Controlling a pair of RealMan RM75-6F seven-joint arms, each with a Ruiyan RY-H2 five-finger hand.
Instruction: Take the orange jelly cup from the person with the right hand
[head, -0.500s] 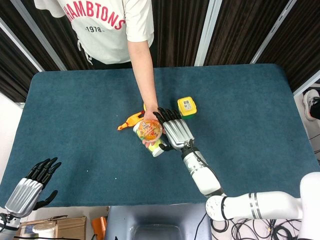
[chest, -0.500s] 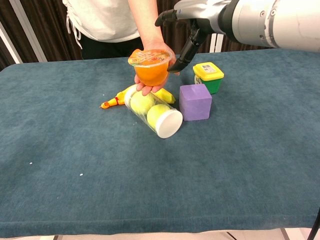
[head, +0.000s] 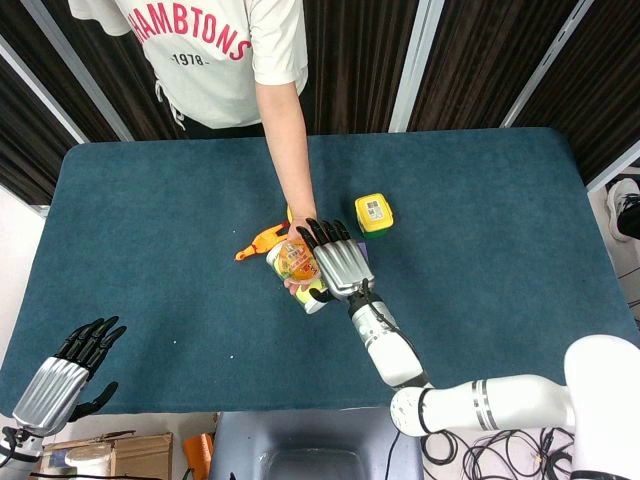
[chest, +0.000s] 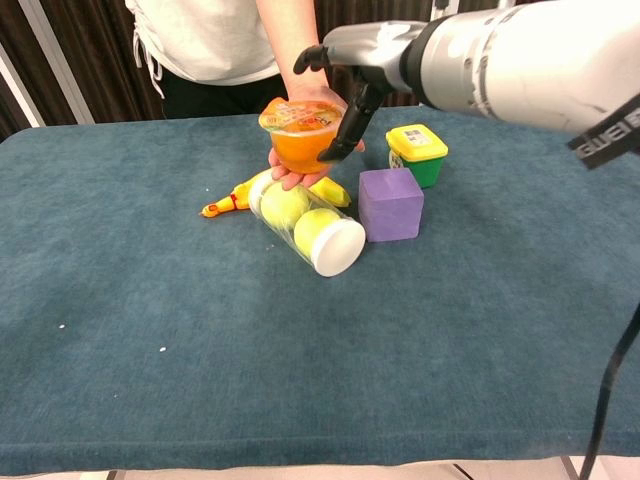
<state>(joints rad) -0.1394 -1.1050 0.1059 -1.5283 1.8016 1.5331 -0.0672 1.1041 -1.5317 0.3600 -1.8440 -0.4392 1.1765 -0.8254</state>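
Head view: one blue worktop (head: 150, 200), one person standing at its far side, arm reaching in. The person's hand (head: 300, 262) holds one orange jelly cup (head: 293, 262) above the worktop, near the middle. The right hand (head: 334, 258) sits just beside the cup on its right, fingers extended and spread over the cup's edge, not closed round it; whether they touch it cannot be told from here. One left hand (head: 62, 372) at the near left corner, over the worktop edge, fingers apart, holding nothing. One yellow-lidded tub (head: 373, 212) just beyond the right hand. One yellow rubber chicken (head: 260, 240) lying left of the cup. Clear tube mostly hidden under the cup and hands.

Chest view: the jelly cup (chest: 301, 134) rests upright on the person's palm (chest: 290, 175), raised above the worktop (chest: 150, 330). Right hand (chest: 345, 100) comes in from the right, fingers apart, thumb tip at the cup's right side, fingers above its rim; no full grip. Below: one clear tube (chest: 305, 222) lying on its side with two tennis balls inside and one white cap; one purple cube (chest: 390, 203) just right of it; one tub (chest: 418, 153) with green base behind the cube; one chicken (chest: 235, 198) at left. Left hand not seen here
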